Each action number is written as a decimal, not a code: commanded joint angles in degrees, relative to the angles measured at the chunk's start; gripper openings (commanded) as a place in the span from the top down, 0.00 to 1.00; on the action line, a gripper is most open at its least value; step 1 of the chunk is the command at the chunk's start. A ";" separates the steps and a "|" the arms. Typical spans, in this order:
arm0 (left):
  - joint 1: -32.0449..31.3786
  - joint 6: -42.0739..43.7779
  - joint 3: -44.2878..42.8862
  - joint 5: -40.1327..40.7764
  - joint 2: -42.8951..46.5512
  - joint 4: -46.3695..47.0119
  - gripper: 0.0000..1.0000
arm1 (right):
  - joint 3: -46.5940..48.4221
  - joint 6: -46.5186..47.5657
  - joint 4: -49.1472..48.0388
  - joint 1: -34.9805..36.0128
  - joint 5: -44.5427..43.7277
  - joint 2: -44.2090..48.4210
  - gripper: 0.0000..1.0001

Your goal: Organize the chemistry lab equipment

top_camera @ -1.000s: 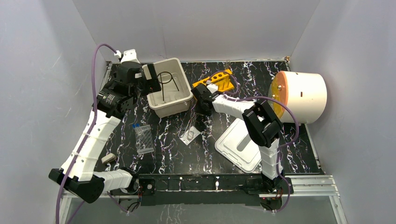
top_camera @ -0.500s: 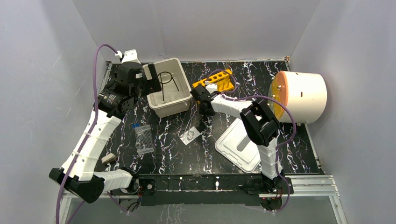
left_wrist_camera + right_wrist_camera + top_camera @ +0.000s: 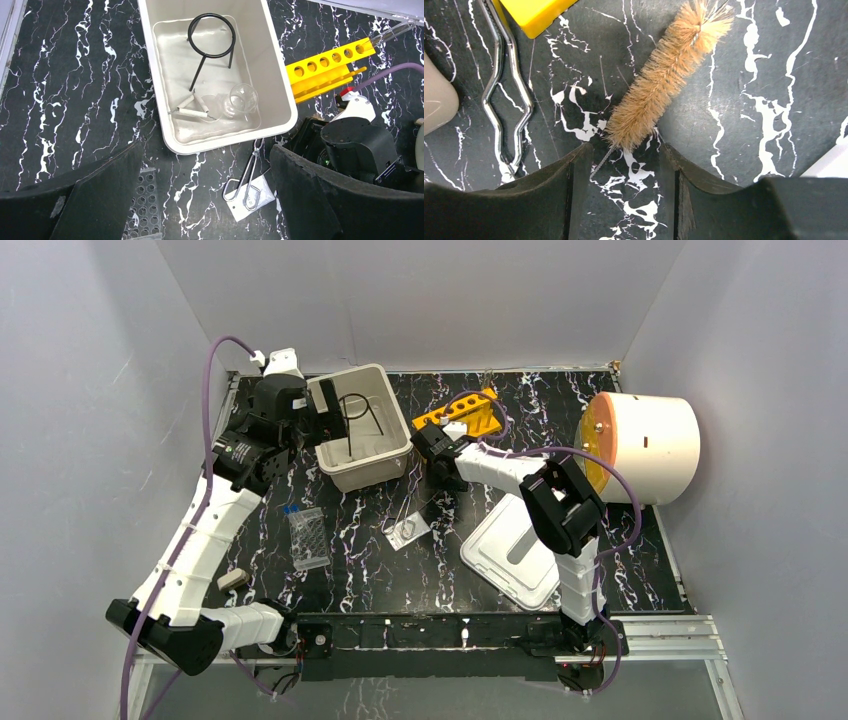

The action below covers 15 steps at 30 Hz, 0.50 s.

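Note:
The beige bin holds the black wire ring stand, the white triangle and a clear glass dish. Thin metal tweezers lie on a white card just in front of the bin. My left gripper is open and empty, high above the bin's near edge. My right gripper is open, low over the table, its fingers either side of the wire stem of a tan bristle brush. The tweezers also show in the right wrist view. A blue-capped vial lies by a clear rack.
A yellow tube rack stands behind the right gripper. A clear perforated rack lies left of centre, a small tan block near the front left. A white lid lies front right; a white drum is at the right.
The right gripper has shifted slightly to the front and right over the brush. The left wrist has turned a little beside the bin. No object has moved.

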<state>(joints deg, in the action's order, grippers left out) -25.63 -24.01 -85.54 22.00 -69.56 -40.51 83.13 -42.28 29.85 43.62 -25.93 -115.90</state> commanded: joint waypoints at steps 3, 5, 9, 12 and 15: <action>-0.21 0.07 0.97 -0.32 2.05 0.63 0.02 | 2.63 -4.46 1.63 0.02 1.45 -0.20 0.49; -0.21 -0.14 1.01 -0.38 2.14 0.65 0.02 | 3.47 -5.38 2.89 0.01 0.27 -0.61 0.54; -0.26 -0.25 1.06 -0.28 2.49 0.80 0.02 | 2.91 -6.47 3.13 -0.06 -0.77 -0.84 0.62; -0.22 -0.41 1.08 -0.50 2.67 0.79 0.02 | 3.25 -6.50 3.32 -0.14 -1.39 -1.59 0.68; -0.21 -0.66 1.25 -1.13 2.74 0.90 0.02 | 4.15 -6.90 3.93 -0.43 -1.58 -2.62 0.75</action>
<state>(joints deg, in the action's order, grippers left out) -25.63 -24.29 -84.73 21.52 -68.58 -40.32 84.27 -47.51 32.03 43.62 -25.39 -117.08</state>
